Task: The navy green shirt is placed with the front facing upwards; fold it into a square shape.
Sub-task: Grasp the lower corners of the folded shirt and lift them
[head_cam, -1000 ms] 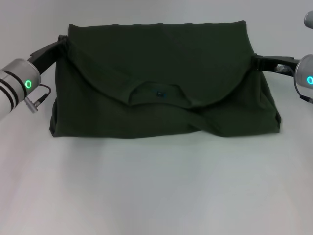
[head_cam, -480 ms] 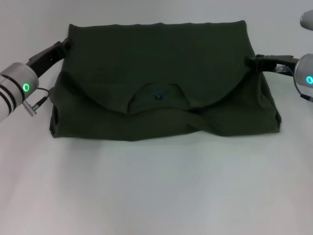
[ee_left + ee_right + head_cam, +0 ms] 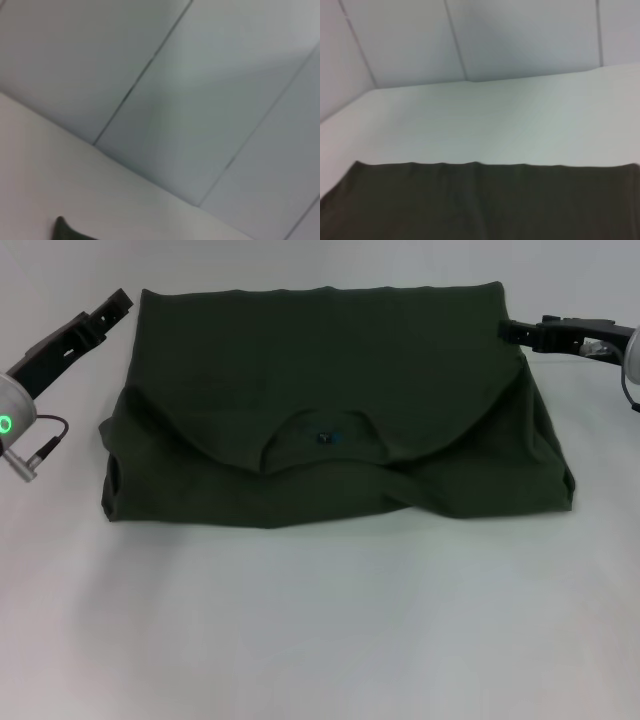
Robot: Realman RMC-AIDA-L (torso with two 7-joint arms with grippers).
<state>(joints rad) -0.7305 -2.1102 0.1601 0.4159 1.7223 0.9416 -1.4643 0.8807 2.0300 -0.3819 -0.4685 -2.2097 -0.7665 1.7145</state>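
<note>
White table [image 3: 320, 640]; folded navy green shirt [image 3: 330, 430] lies flat on it.

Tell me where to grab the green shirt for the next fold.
Probably the two short side edges of the green shirt: left gripper from its left, right gripper from its right. It lies as a wide rectangle; folding one side across would make it squarer.
</note>
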